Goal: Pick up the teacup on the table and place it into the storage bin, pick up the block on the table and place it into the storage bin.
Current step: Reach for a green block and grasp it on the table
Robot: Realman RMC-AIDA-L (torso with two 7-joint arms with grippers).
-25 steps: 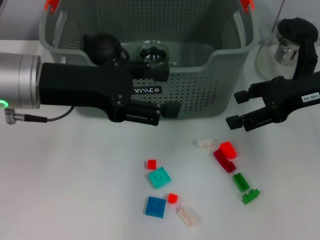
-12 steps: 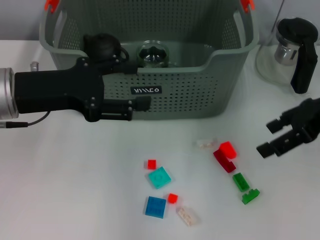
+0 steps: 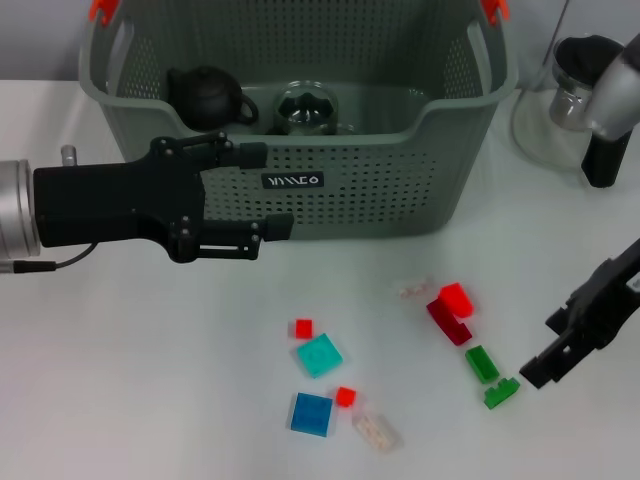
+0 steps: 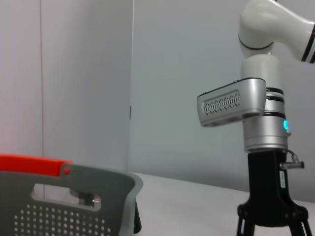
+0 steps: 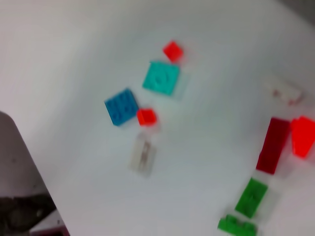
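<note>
hovering at the bin's front wall, left gripper is spread and empty; teacup is sitting inside. right gripper, probably parted, is nearing the green blocks.

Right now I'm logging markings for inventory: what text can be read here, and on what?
Small black label on the front wall of the storage bin: white lettering, too small and stylised to read.
Blocks, left gripper, right gripper: no readable text.
</note>
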